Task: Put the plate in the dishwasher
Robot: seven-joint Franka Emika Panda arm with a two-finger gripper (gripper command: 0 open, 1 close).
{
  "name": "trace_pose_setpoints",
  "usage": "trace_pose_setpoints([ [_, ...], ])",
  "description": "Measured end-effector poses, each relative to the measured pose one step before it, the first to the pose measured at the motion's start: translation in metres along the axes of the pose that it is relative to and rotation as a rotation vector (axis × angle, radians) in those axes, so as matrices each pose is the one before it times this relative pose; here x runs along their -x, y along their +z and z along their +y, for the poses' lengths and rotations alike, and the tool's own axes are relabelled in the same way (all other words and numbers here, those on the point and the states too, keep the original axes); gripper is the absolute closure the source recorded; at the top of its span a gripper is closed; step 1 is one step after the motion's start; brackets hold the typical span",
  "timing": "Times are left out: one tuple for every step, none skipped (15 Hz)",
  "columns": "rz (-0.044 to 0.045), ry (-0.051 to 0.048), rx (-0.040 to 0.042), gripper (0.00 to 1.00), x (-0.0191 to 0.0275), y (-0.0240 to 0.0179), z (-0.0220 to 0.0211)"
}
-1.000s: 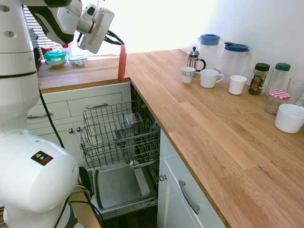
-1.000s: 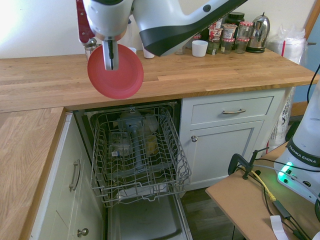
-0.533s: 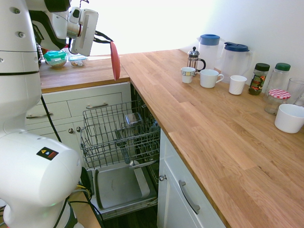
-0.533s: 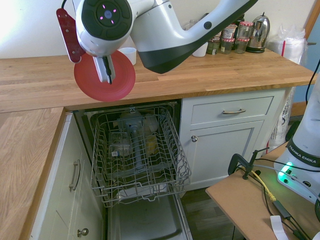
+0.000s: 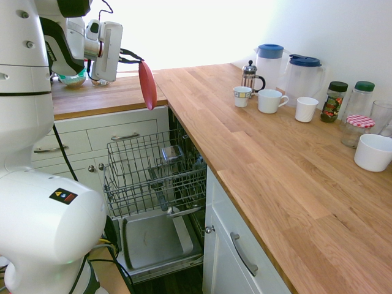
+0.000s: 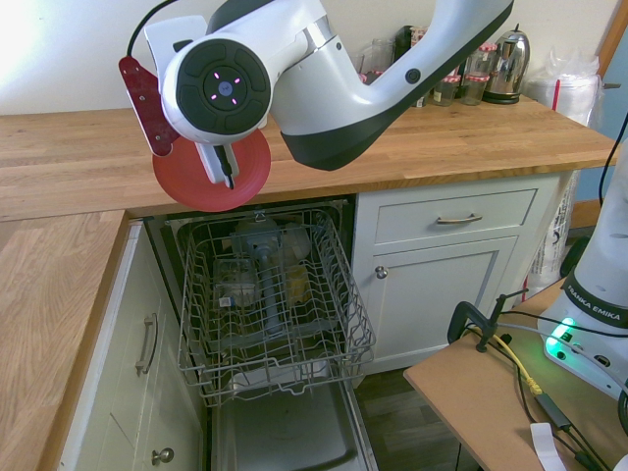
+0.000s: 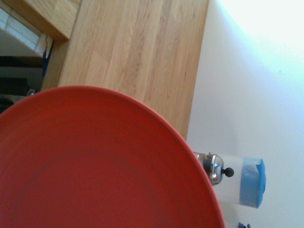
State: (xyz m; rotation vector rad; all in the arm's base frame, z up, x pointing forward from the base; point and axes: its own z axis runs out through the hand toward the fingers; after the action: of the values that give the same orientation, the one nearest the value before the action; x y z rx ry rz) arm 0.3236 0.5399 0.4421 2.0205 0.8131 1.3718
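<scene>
Your plate (image 6: 201,177) hangs on edge in the air, its face standing nearly upright, just above the back of the pulled-out wire rack (image 6: 270,304) and in front of the table's edge (image 6: 88,201). Held that way it can slide down between the prongs rather than lie flat over them, which looks like the reason for the tilt. In the first exterior view the plate (image 5: 146,84) shows as a thin red sliver, edge toward the camera, at about 12 o'clock from the rack (image 5: 153,171).

Your tool (image 6: 224,169) is clamped on the plate's rim, its dark fingers crossing the red disc from above, so most of the plate hangs free below the grip and can enter a slot first.

The dishwasher (image 5: 156,236) stands open, door panel down flat and rack drawn out over it, giving you clear access from above. The rack already holds some items near its middle, among them what looks like a cutlery basket, so judge the free prong rows toward the front or sides as the likely place.

Further out, at about 2 o'clock from the rack in the first exterior view, mugs (image 5: 269,101), a cafetière (image 5: 250,76) and jugs (image 5: 303,76) sit on the table, well apart from the plate's path.
</scene>
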Motion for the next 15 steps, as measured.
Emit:
trace_pose_setpoints([
  [-0.00393, 0.00166, 0.00147, 1.0, 0.00703, 0.00844, -0.00662],
  [-0.00486, 0.00192, -0.00016, 1.0, 0.00925, 0.01146, -0.01047],
  [-0.00429, 0.00237, -0.00285, 1.0, 0.0104, 0.01012, -0.01176],
  [-0.00338, 0.00562, -0.00402, 1.0, 0.01122, 0.00778, -0.01365],
  [-0.00208, 0.00746, -0.00597, 1.0, 0.01239, 0.00418, -0.01421],
  [-0.00228, 0.00775, -0.00498, 1.0, 0.01127, 0.00031, -0.01307],
  [-0.00177, 0.00719, -0.00292, 1.0, 0.00927, -0.00257, -0.01194],
  [-0.00296, 0.00614, 0.00137, 1.0, 0.00768, -0.00414, -0.01046],
  [-0.00087, 0.00292, 0.00235, 1.0, 0.00703, -0.00516, -0.00902],
  [-0.00202, 0.00014, 0.00531, 1.0, 0.00725, -0.00415, -0.00781],
  [-0.00163, 0.00022, 0.00636, 1.0, 0.00676, -0.00327, -0.00691],
  [-0.00409, 0.00452, 0.00544, 1.0, 0.00703, -0.00081, -0.00632],
  [-0.00604, 0.00693, 0.00497, 1.0, 0.00619, 0.0013, -0.00573],
  [-0.00829, 0.01042, 0.00544, 1.0, 0.00687, 0.00305, -0.00568],
  [-0.00904, 0.01225, 0.00617, 1.0, 0.00711, 0.00428, -0.0051],
])
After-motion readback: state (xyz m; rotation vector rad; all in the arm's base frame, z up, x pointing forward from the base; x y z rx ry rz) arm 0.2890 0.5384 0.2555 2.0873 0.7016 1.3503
